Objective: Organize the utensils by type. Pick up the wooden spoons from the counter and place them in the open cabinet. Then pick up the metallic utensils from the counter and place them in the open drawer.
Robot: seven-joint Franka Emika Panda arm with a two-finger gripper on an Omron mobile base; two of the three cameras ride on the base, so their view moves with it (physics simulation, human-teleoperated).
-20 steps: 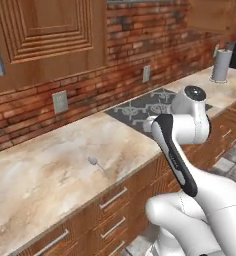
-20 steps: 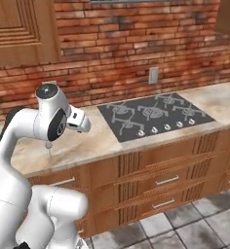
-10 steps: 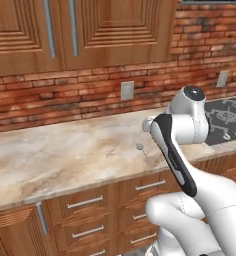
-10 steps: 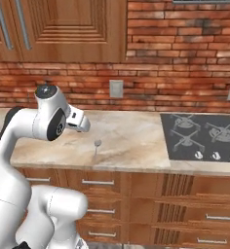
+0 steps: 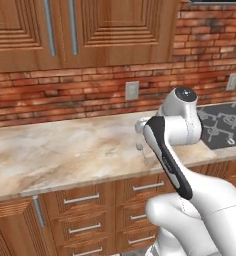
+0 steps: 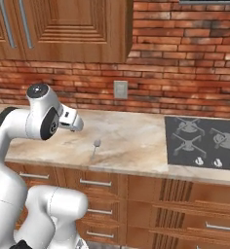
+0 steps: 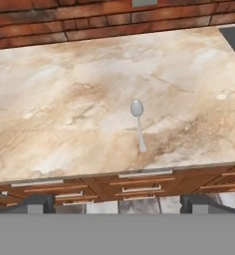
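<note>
The white Franka arm with dark joints (image 5: 177, 150) stands folded high, elbow up and forearm angled down and forward, its two-finger gripper (image 7: 117, 201) seemingly held wide apart, dark fingertips (image 7: 35, 203) closing on nothing.

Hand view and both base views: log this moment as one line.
gripper: open, empty, above counter edge | metal spoon: flat on counter, bowl toward wall | stovetop: beside

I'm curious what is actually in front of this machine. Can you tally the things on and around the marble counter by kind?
Thin grey metal spoon on the beige marble counter: 1
Grey wall outlet plates: 2
Dark grey stovetop panel: 1
Total: 4
</note>
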